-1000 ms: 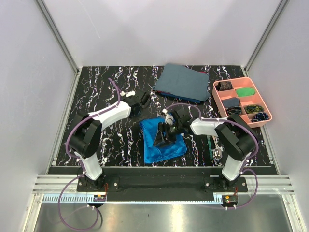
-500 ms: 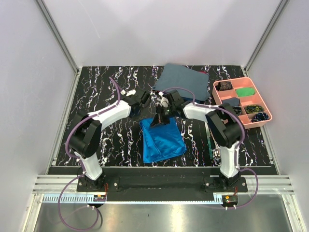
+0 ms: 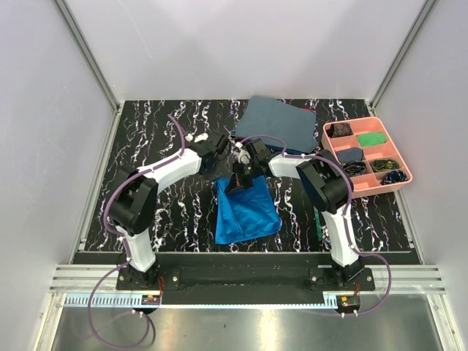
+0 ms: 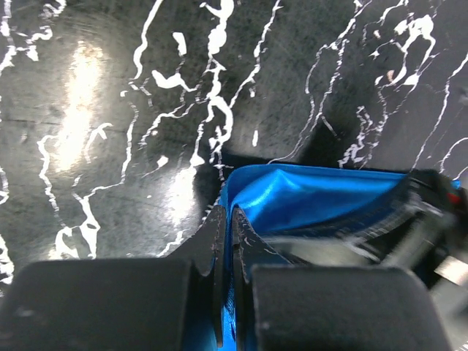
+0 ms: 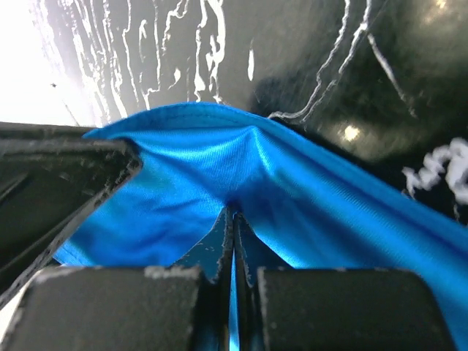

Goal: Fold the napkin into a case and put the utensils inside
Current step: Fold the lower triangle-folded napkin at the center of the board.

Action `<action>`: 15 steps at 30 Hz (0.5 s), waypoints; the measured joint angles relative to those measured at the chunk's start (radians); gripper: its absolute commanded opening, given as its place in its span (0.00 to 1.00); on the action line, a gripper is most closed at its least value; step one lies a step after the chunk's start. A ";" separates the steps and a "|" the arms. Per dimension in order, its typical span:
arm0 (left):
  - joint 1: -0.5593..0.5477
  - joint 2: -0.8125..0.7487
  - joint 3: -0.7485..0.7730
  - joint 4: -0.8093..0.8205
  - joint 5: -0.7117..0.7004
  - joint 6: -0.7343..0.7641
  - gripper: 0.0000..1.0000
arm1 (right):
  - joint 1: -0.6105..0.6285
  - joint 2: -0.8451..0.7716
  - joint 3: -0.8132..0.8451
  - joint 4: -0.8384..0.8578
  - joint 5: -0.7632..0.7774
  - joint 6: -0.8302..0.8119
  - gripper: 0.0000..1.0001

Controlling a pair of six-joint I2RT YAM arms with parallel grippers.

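Lying nearest the arm bases, the bright blue napkin sat near the middle of the black marbled tabletop, loosely folded and not yet a narrow case. To its right, half hidden beside the right arm, the utensils rested on the tabletop, outside the cloth. At the napkin's far edge the two hands met close together. The left hand was pinched tight on a raised fold of blue cloth, and the right hand was shut, its fingertips on the cloth just inside the same edge. Beyond them lay a dull grey-blue cloth and, at the far right, a pink tray. The thin, shiny cloth looked likely to slip from one pinch. The crowded hands could also bump each other, and either fault would skew the fold.
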State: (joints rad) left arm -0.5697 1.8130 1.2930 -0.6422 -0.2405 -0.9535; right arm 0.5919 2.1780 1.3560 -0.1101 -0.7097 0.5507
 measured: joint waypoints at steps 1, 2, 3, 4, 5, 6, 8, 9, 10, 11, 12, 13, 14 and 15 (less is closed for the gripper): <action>0.000 0.006 0.005 0.003 0.004 -0.006 0.00 | 0.000 0.015 0.010 0.003 -0.013 0.000 0.00; 0.000 0.010 0.008 0.004 0.007 -0.012 0.00 | -0.002 0.023 0.014 0.006 -0.025 0.002 0.00; 0.000 0.014 0.008 0.009 0.012 -0.019 0.00 | -0.002 0.029 0.019 0.009 -0.036 0.002 0.00; 0.000 0.018 0.008 0.013 0.019 -0.027 0.00 | -0.002 0.032 0.022 0.012 -0.043 0.002 0.00; 0.000 0.020 0.008 0.017 0.025 -0.035 0.00 | -0.002 0.034 0.023 0.015 -0.049 0.003 0.00; 0.000 0.023 0.008 0.025 0.033 -0.044 0.00 | -0.002 0.036 0.023 0.017 -0.054 0.003 0.00; 0.000 0.028 0.008 0.048 0.053 -0.063 0.00 | -0.002 0.042 0.025 0.019 -0.065 0.004 0.00; -0.001 0.032 0.008 0.060 0.063 -0.071 0.00 | -0.002 0.042 0.026 0.020 -0.069 0.005 0.00; -0.001 0.037 0.008 0.071 0.073 -0.077 0.00 | -0.002 0.042 0.026 0.019 -0.069 0.005 0.01; -0.002 0.043 0.008 0.080 0.080 -0.084 0.00 | -0.003 0.042 0.026 0.019 -0.068 0.005 0.04; -0.002 0.051 0.008 0.092 0.087 -0.093 0.00 | -0.005 0.042 0.026 0.018 -0.068 0.006 0.06; -0.003 0.056 0.008 0.099 0.092 -0.097 0.00 | -0.007 0.042 0.025 0.015 -0.068 0.007 0.08; -0.003 0.063 0.008 0.107 0.098 -0.099 0.00 | -0.010 0.041 0.023 0.015 -0.068 0.007 0.11; -0.003 0.068 0.008 0.116 0.104 -0.102 0.00 | -0.016 0.037 0.016 0.014 -0.069 0.007 0.12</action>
State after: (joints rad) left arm -0.5724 1.8812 1.3010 -0.5259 -0.1364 -1.0554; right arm 0.5762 2.2150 1.3720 -0.0956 -0.7792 0.5579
